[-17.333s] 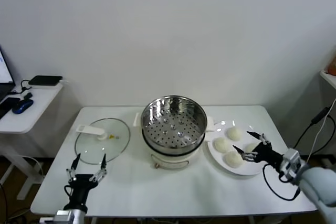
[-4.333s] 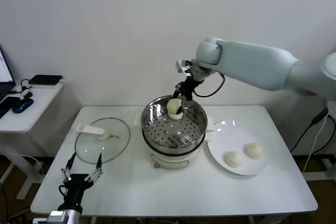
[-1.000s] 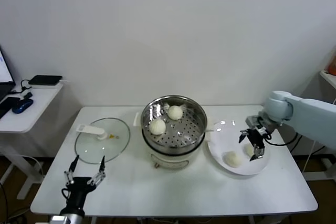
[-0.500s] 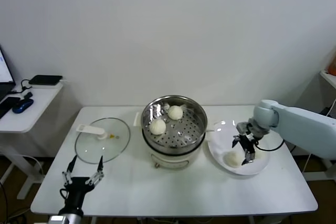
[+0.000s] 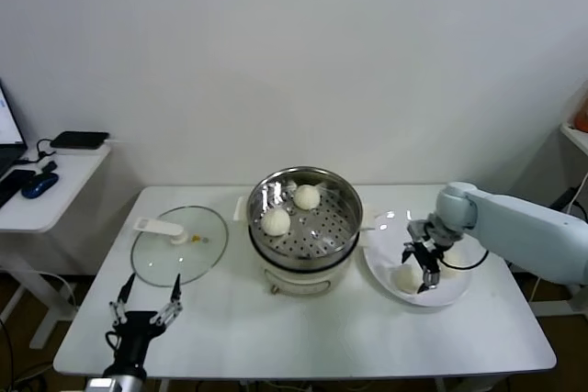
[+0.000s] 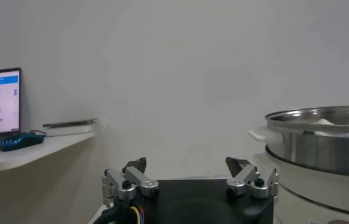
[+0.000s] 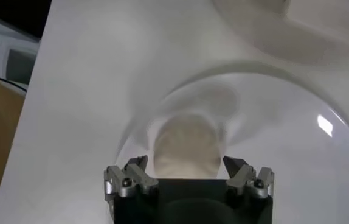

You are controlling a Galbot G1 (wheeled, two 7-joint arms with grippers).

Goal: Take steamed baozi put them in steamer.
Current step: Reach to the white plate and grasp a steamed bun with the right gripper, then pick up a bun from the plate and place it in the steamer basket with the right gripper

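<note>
The steamer (image 5: 303,227) stands mid-table on its cream pot base, with two baozi in it: one at the back (image 5: 307,196) and one at the left (image 5: 276,221). A third baozi (image 5: 405,278) lies on the white plate (image 5: 381,263) to the steamer's right. My right gripper (image 5: 420,268) is open and low over this bun. In the right wrist view the bun (image 7: 186,146) sits between and just beyond the spread fingers of that gripper (image 7: 185,165). The fourth bun is hidden behind the right gripper. My left gripper (image 5: 147,308) is open and empty, parked at the front left.
The glass lid (image 5: 178,245) with a white handle lies flat to the left of the steamer. The left wrist view shows my left gripper (image 6: 186,167) with the steamer's wall (image 6: 326,137) beside it. A side desk (image 5: 46,185) stands at the far left.
My right gripper has moved lower over the near-left bun. The two buns in the steamer and the left arm have not moved.
</note>
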